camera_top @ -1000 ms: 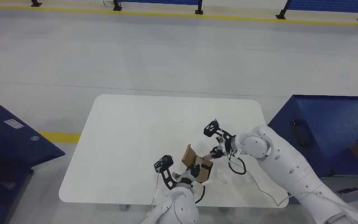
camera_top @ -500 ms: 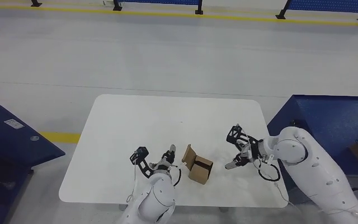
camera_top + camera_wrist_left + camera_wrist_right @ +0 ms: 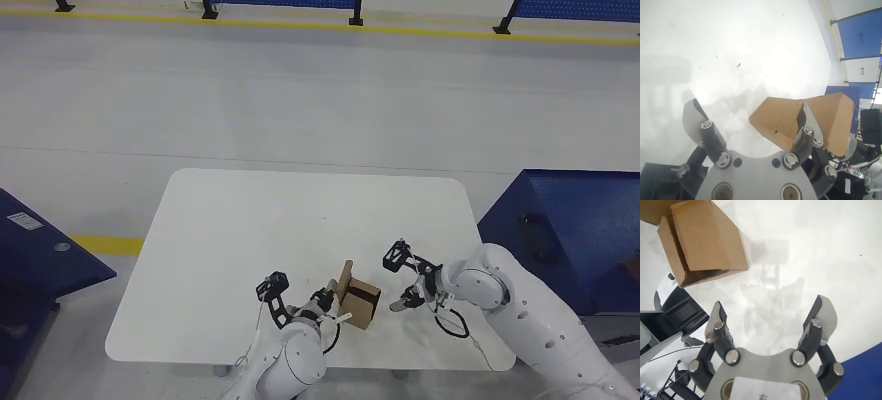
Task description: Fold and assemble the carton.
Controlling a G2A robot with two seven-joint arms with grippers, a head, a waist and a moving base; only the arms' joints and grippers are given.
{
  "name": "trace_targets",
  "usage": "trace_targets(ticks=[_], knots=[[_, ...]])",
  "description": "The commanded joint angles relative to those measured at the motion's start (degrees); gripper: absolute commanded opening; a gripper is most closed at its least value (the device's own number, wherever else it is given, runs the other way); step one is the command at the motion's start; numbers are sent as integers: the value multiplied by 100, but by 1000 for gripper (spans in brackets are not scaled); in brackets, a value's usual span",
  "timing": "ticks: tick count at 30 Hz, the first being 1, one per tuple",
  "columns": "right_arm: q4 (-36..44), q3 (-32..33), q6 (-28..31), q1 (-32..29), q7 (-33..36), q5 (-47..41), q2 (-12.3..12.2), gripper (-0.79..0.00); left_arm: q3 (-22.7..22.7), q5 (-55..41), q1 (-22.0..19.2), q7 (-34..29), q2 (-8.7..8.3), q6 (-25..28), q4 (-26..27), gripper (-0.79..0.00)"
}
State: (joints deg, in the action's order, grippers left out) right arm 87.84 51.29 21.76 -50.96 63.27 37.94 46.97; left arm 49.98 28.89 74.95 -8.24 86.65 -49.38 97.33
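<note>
The carton (image 3: 357,298) sits on the table (image 3: 250,230) close to the edge nearest me, between my two grippers. It is only half done. One flap (image 3: 345,275) stands up on its left side, and in the right wrist view the end (image 3: 702,275) facing that arm gapes, with a panel tucked in only part way.

My left gripper (image 3: 748,106) is spread wide and holding nothing. It is just beside the carton, with one finger (image 3: 806,121) across the brown board, though I cannot tell whether it touches. My right gripper (image 3: 768,303) is also wide and empty, near the carton but clear of it.

My main worry is that nothing has hold of the carton. I judge it light, so a push from one side alone would likely slide or spin it rather than fold anything. With the table edge so near, a shove toward me could send it off.

Pressing the raised flap without bracing the far side could tip the whole thing. The half-tucked panel could buckle or crease wrongly if I drive it in at an angle. With both arms working this close together, the fingers could also knock each other
</note>
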Motion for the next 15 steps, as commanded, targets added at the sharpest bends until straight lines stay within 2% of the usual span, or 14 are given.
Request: trace_targets(ticks=[1, 15], knots=[[-63, -80, -30, 66, -53, -2, 43, 0, -2, 63, 58, -30, -11, 37, 36, 0], [-358, -107, -202, 294, -388, -197, 196, 0, -292, 316, 119, -204, 30, 330, -101, 0]])
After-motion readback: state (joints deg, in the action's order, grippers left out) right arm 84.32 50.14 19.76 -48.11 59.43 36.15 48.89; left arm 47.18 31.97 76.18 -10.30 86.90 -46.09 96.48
